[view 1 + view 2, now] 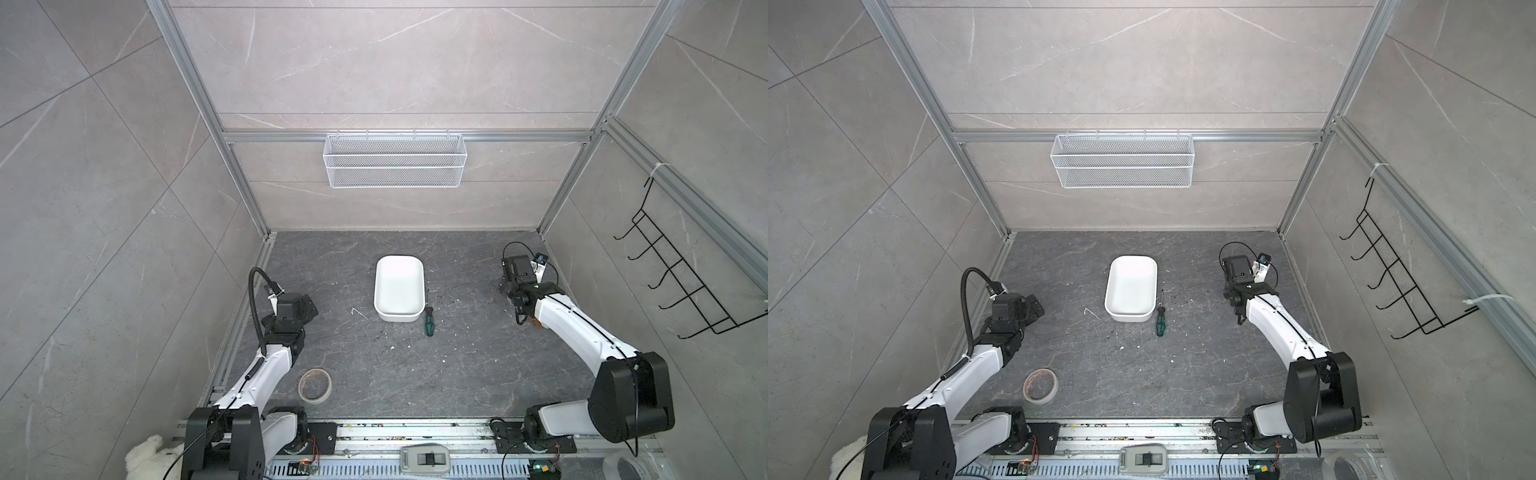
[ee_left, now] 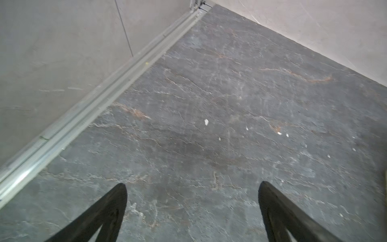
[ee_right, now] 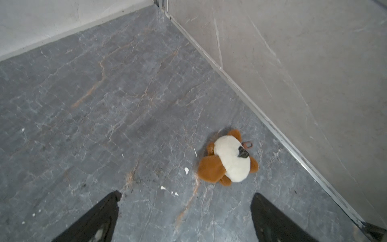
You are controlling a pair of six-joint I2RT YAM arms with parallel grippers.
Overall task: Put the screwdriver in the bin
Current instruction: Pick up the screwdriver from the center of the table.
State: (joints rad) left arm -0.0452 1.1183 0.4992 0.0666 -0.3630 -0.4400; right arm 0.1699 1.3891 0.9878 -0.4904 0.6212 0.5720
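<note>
In both top views the screwdriver (image 1: 428,321) (image 1: 1160,321), with a green-and-black handle and a thin dark shaft, lies on the dark floor against the right side of the bin (image 1: 395,319) (image 1: 1128,317). The bin is a low white tub with nothing in it. My left gripper (image 1: 309,309) (image 2: 192,184) hovers far to the bin's left, open over bare floor. My right gripper (image 1: 513,276) (image 3: 186,193) hangs far to the right near the side wall, open and holding nothing. Neither wrist view shows the screwdriver or the bin.
A tape roll (image 1: 315,385) lies at front left. A brown-and-white plush toy (image 3: 228,159) lies by the right wall, ahead of my right gripper. A white wire-mesh basket (image 1: 395,160) hangs on the back wall and a black hook rack (image 1: 681,270) on the right wall.
</note>
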